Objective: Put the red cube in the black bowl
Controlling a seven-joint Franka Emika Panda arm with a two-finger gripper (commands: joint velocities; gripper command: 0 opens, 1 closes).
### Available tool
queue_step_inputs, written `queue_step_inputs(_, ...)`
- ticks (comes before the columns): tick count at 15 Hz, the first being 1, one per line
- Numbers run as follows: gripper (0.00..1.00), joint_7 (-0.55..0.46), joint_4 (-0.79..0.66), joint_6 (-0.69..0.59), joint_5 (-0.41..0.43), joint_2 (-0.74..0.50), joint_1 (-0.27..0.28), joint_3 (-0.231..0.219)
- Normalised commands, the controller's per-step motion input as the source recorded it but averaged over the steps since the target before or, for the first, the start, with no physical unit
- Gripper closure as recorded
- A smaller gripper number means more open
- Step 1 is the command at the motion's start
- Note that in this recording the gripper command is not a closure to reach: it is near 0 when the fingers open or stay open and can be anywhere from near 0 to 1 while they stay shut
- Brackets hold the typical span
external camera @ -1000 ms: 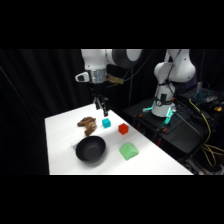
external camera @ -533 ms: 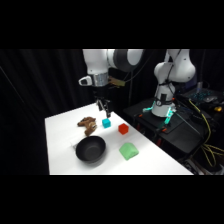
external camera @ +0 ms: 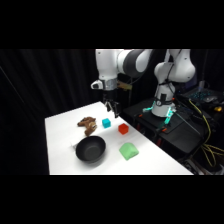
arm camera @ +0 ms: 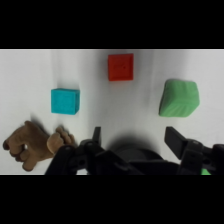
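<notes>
Reaching over the flat white table [external camera: 150,160] from its base at the upper right, our white jointed arm [external camera: 122,62] bends down so that the wrist points at the tabletop. We hold the black two-finger gripper [external camera: 112,108] above the surface, touching nothing, just over the far group of objects. In the wrist view its fingers [arm camera: 175,137] stand spread wide apart with nothing between them.

Next in size, the round, shallow, glossy black bowl [external camera: 90,149] sits on the near part of the table with nothing visible inside it. Beside it to the right lies the rounded green block [external camera: 129,150]. Behind the bowl rests a brown, lumpy soft toy [external camera: 87,124].

We see the small cyan cube [external camera: 106,122] just right of the toy. The small red cube [external camera: 123,129] sits on the table between the cyan cube and the green block, apart from both, outside the bowl and beyond its far right rim.
</notes>
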Motion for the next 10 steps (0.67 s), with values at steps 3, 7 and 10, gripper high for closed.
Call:
queue_step_inputs(3,0.0,-0.08,-0.51,0.34,0.148,-0.37,-0.007,-0.029)
queue_step_inputs(7,0.0,-0.19,-0.32,0.37,0.199,-0.14,0.007,-0.049)
queue_step_inputs(10,0.0,-0.29,-0.16,0.41,0.244,0.11,0.012,-0.068)
